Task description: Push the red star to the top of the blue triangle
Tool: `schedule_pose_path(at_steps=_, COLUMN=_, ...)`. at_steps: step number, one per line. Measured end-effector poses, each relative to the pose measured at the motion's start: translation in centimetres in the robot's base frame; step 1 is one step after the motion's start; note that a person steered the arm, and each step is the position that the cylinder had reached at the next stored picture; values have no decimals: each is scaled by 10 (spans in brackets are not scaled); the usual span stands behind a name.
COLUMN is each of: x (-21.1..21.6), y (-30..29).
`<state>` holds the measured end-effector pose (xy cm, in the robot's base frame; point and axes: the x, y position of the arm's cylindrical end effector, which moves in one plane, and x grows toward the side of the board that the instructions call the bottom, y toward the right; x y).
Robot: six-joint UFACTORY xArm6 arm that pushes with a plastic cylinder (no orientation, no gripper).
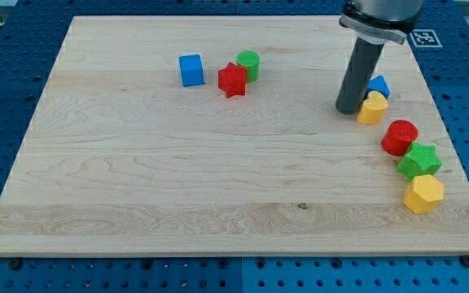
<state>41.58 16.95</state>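
The red star [232, 80] lies at the upper middle of the board, touching a green cylinder [249, 64] on its upper right. The blue triangle [379, 85] sits at the view's upper right, partly hidden behind the rod. My tip [349, 111] rests on the board just left of the blue triangle and a yellow heart-like block [372, 108], far to the right of the red star.
A blue cube [191, 70] stands left of the red star. Down the right edge lie a red cylinder [400, 137], a green star [419, 161] and a yellow hexagon [423, 194]. The wooden board [177, 187] sits on a blue pegboard.
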Motion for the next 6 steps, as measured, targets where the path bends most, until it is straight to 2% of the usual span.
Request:
schedule_pose_path(at_steps=2, x=12, y=23)
schedule_pose_path(at_steps=3, x=12, y=13)
schedule_pose_path(at_steps=4, x=12, y=-32)
schedule_pose_path(at_steps=6, x=0, y=-183)
